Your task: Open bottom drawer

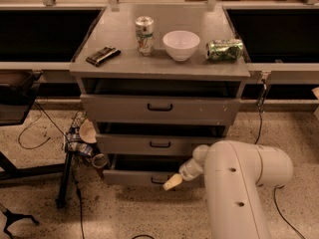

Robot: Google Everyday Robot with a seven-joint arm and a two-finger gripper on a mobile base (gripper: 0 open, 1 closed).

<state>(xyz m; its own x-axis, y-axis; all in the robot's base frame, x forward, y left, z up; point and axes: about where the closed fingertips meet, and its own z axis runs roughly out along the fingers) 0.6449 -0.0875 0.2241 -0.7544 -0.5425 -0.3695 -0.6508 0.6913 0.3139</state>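
Firstly, gripper point(173, 181): at the bottom drawer's point(130, 177) handle point(158, 182); it is open.
Handle: take hold first.
Bottom drawer: pull straight out, level.

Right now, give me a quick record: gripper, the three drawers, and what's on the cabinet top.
gripper: gripper low at the front of the bottom drawer, by its handle
bottom drawer: dark gap showing above its front
middle drawer: dark gap above its front
top drawer: dark gap above its front
cabinet top: upright can, white bowl, green can on its side, dark flat object
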